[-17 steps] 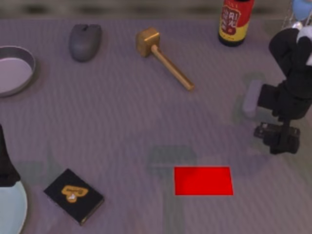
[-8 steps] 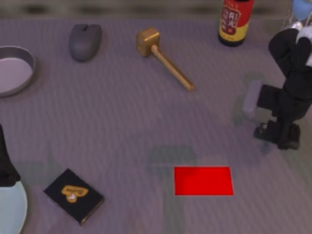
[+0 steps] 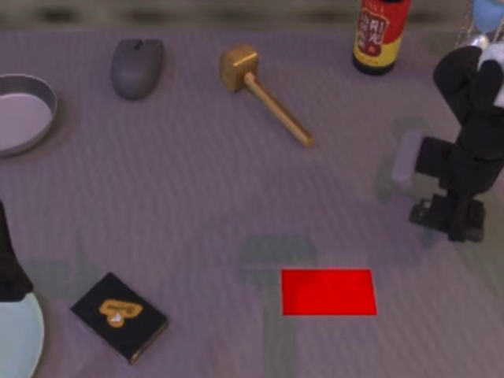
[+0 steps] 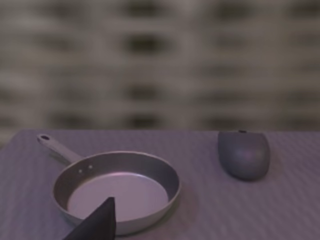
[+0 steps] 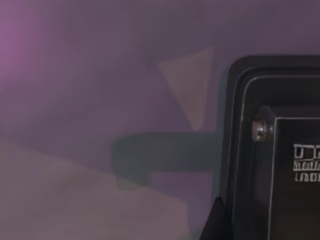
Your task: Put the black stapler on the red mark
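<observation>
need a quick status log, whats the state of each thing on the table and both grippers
small narrow black stapler: on the table under the right gripper, off the mark
flat red rectangular mark: bare
right gripper: down at the stapler, fingers unclear
left gripper: parked at the table's left edge
grey frying pan: upright, empty
grey computer mouse: lying flat
wooden mallet: lying on its side
dark sauce bottle: upright, capped
</observation>
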Robot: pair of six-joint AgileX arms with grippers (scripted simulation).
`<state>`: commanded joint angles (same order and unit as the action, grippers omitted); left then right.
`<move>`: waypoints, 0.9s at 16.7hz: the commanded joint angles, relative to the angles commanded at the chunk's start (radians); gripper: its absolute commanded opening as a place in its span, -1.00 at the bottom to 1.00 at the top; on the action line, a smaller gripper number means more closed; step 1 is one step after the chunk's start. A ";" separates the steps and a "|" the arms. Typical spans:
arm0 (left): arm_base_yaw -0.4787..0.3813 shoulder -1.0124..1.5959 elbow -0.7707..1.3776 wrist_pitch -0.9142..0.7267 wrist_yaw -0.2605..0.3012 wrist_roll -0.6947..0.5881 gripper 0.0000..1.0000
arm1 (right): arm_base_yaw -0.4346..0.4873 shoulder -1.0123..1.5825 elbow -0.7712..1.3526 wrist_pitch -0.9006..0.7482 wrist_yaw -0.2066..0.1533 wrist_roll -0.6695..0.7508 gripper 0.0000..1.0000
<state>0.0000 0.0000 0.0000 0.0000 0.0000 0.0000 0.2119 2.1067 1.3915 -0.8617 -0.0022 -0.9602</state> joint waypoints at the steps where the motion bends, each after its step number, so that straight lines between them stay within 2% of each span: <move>1: 0.000 0.000 0.000 0.000 0.000 0.000 1.00 | 0.000 0.000 0.000 0.000 0.000 0.000 -1.00; 6: 0.000 0.000 0.000 0.000 0.000 0.000 1.00 | -0.002 -0.012 0.037 -0.041 0.000 -0.001 -1.00; 12: 0.000 0.000 0.000 0.000 0.000 0.000 1.00 | 0.003 -0.085 0.207 -0.309 -0.001 -0.005 -1.00; 15: 0.000 0.000 0.000 0.000 0.000 0.000 1.00 | 0.004 -0.112 0.250 -0.360 -0.001 -0.004 -1.00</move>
<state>0.0000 0.0000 0.0000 0.0000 0.0000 0.0000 0.2157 1.9952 1.6411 -1.2214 -0.0029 -0.9643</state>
